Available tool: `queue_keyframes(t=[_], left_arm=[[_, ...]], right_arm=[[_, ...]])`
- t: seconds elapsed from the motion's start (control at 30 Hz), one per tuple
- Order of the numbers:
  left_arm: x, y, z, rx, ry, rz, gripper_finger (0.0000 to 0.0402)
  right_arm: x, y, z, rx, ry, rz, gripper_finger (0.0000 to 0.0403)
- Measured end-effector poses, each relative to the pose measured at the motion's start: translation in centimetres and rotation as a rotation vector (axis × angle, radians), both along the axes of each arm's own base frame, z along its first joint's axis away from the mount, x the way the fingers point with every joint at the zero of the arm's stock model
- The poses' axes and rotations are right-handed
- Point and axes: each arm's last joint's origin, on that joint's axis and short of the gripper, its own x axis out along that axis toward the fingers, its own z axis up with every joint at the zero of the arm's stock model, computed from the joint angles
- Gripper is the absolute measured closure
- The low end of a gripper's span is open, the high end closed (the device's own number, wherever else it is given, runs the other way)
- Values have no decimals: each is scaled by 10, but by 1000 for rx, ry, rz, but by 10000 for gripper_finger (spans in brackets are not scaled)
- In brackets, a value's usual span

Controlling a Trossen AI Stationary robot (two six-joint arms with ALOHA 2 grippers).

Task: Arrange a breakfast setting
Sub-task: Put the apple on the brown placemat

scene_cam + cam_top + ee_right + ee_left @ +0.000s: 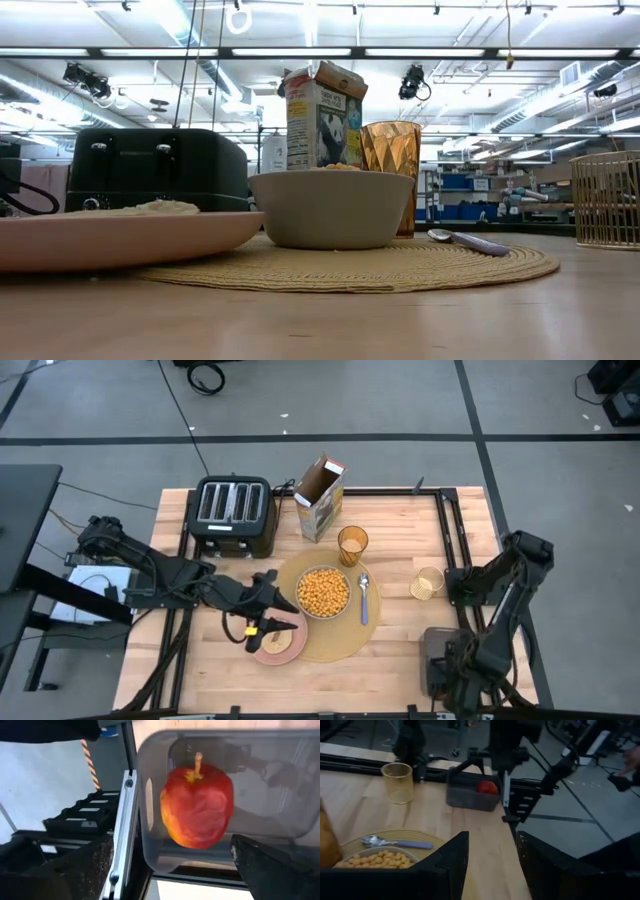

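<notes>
Right tool (165, 865): we see its fingers spread wide, poised over the red apple (197, 806) without touching it.
Red apple: sits in the grey bin (438, 658) at the bench's five o'clock corner.
Left tool (262, 622): part-open, empty, over the pink plate (283, 647) at seven o'clock of the bowl (322, 592).

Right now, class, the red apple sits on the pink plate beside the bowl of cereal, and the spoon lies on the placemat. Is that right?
Not quite. The red apple lies in a grey bin at the table's edge, as the right wrist view shows, not on the pink plate. The rest holds: the plate is beside the bowl of cereal, and the spoon lies on the placemat.
</notes>
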Motion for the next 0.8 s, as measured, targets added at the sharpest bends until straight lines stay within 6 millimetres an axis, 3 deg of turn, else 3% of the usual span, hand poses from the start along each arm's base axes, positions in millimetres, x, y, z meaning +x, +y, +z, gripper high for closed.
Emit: queue_keyframes(t=[0.2, 0.37, 0.8], left_arm=[[1, 1, 3, -17, -30, 56, 230], [4, 2, 6, -34, -64, 62, 230], [4, 3, 6, -65, -61, 115, 230]], right_arm=[[-6, -2, -27, -34, 24, -65, 3], [-13, -14, -31, -66, 3, -79, 3], [-29, -14, -58, -58, -57, -11, 3]])
